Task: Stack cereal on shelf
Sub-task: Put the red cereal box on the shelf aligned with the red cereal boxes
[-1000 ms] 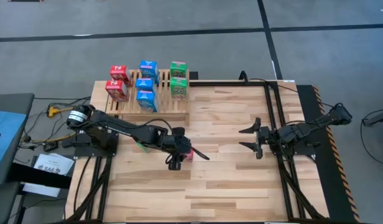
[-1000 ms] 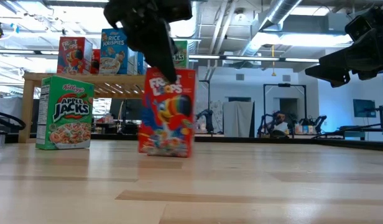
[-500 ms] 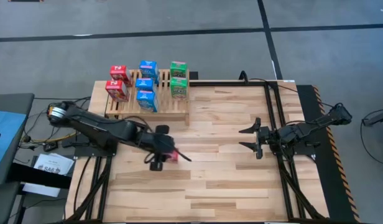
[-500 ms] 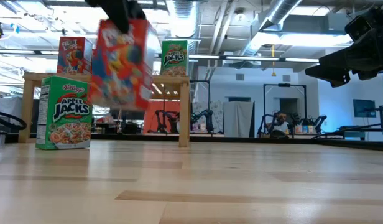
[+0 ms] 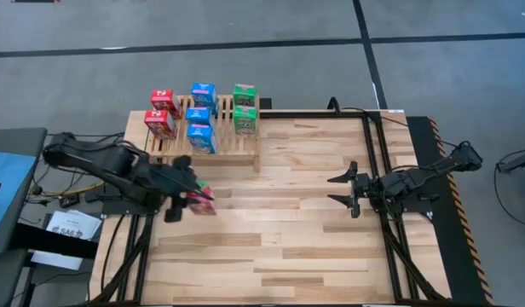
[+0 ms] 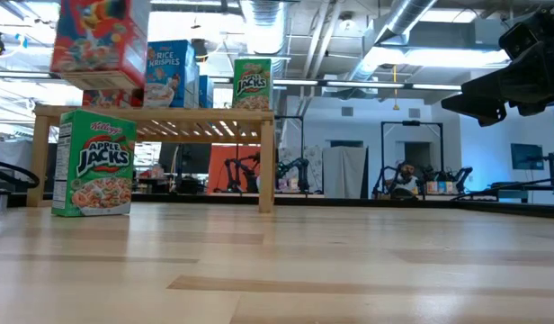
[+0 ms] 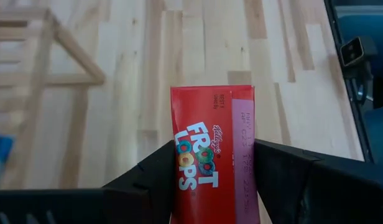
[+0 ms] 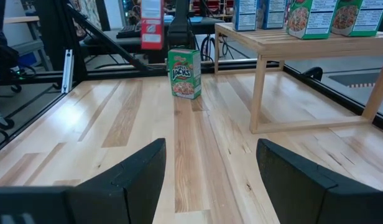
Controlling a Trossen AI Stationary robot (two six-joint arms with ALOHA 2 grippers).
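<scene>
Red cereal box (image 7: 211,155) now lifted leftward, shelf-high.

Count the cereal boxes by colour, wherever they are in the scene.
Red Froot Loops boxes: 3 (two on the shelf, one held in the left gripper)
Blue Rice Krispies boxes: 3 (all on the shelf)
Green Apple Jacks boxes: 3 (two on the shelf, one on the table)
Total: 9
</scene>
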